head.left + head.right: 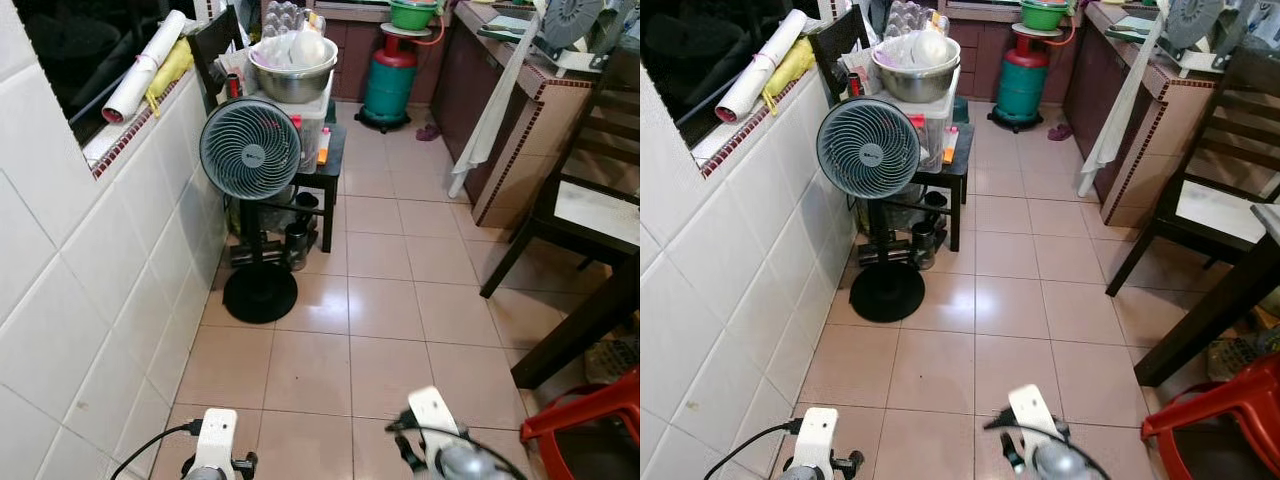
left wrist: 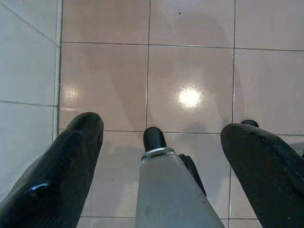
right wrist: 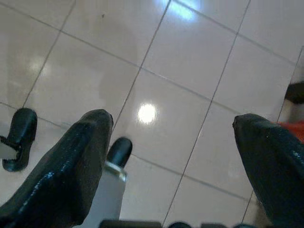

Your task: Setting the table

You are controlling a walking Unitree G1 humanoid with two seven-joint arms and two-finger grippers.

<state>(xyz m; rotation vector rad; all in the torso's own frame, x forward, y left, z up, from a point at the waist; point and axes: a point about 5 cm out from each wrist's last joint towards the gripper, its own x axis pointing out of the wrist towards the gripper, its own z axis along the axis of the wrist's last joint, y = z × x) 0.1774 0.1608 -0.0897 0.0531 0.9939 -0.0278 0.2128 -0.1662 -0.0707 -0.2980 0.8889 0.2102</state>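
Both arms hang low at my sides over the pink floor tiles. In the left wrist view my left gripper (image 2: 161, 124) is open, its two black fingers (image 2: 71, 156) wide apart with bare tile and part of my own leg between them. My right gripper (image 3: 172, 118) is open too, nothing between its fingers (image 3: 76, 161). A dark wooden table (image 1: 585, 325) shows at the right edge, with a dark chair (image 1: 595, 205) with a pale seat beside it. A steel bowl (image 1: 293, 70) with white dishes sits on a clear plastic box on a black chair (image 1: 325, 170) ahead on the left.
A grey standing fan (image 1: 250, 150) stands by the white tiled wall (image 1: 90, 300) on the left. A green gas cylinder (image 1: 390, 80) is at the far end. A tiled counter (image 1: 520, 130) runs along the right. A red plastic chair (image 1: 590, 415) is at the lower right.
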